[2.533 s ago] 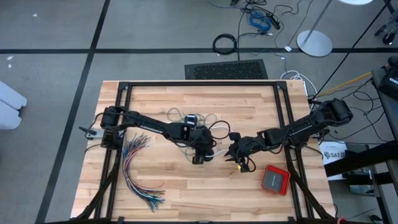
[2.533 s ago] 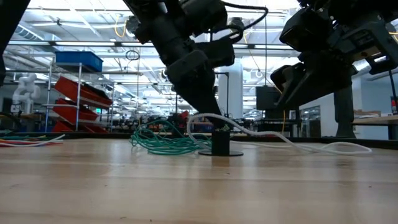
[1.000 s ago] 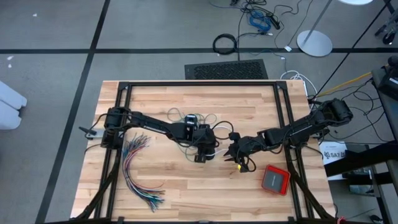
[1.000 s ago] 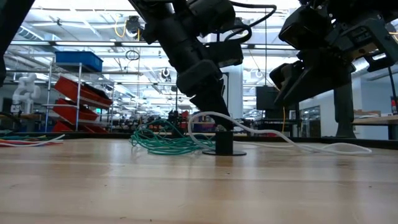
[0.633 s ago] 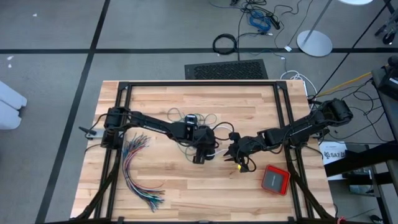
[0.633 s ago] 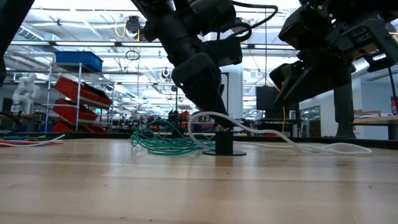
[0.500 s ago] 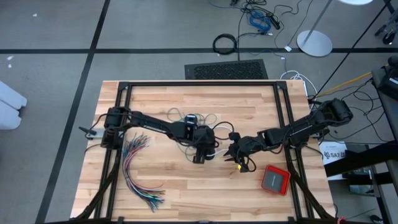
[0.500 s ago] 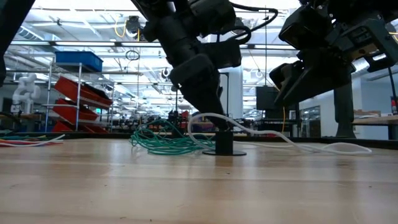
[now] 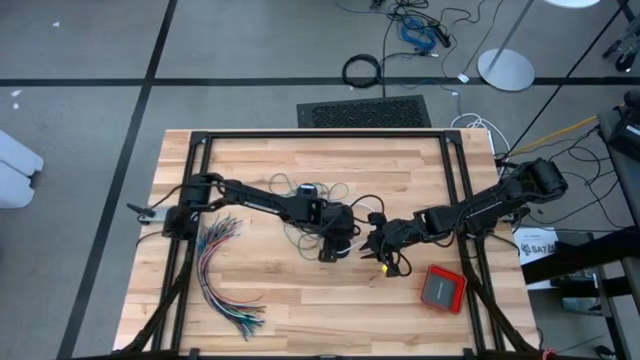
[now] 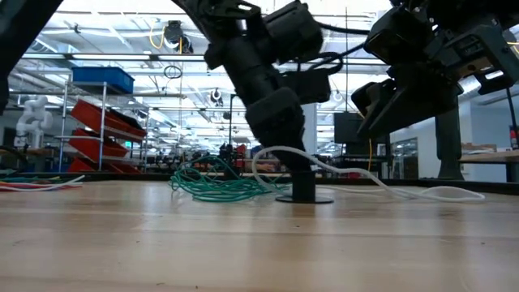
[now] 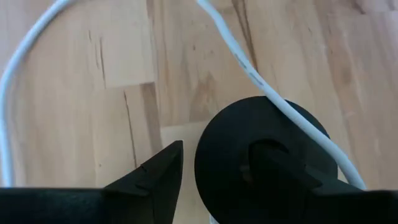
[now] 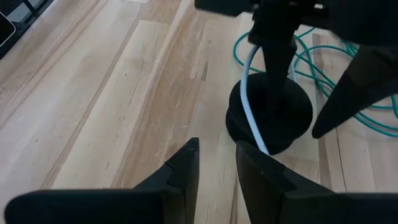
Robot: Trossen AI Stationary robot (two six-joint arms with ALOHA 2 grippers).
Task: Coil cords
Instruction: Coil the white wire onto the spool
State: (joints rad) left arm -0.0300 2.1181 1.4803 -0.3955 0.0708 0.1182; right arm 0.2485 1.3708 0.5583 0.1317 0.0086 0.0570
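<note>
A black stand, a round base (image 10: 304, 199) with a short post (image 10: 302, 185), sits flat on the table. A white cord (image 10: 381, 185) arches over it and trails right. The teal-green cord (image 10: 215, 186) lies in a loose tangle left of the stand. My own thin black cable (image 9: 355, 203) curves in the air above the table. My left gripper (image 9: 335, 250) is open, down on the stand. My right gripper (image 9: 385, 258) hangs just right of it, above the table, open by a narrow gap with only wood showing between its fingers (image 12: 186, 168). My left gripper comes slanting down from above. One finger (image 11: 280, 171) stands on the middle of the stand's round base (image 11: 224, 143), beside the white cord (image 11: 239, 59). The other finger (image 11: 155, 174) stands off the rim over bare wood. Whether the post is pinched, I cannot tell.
A fanned bundle of many-coloured wires (image 9: 225, 270) lies at the near left. A red box (image 9: 443, 288) sits at the near right, to the right of my right gripper. Black frame rails (image 9: 320, 135) border the table.
My left gripper has gone toward the table's right edge and a little down. The black stand has slid along the table the same way with it, staying upright, and the white cord's arch has shifted with it. The teal tangle has stayed put.
</note>
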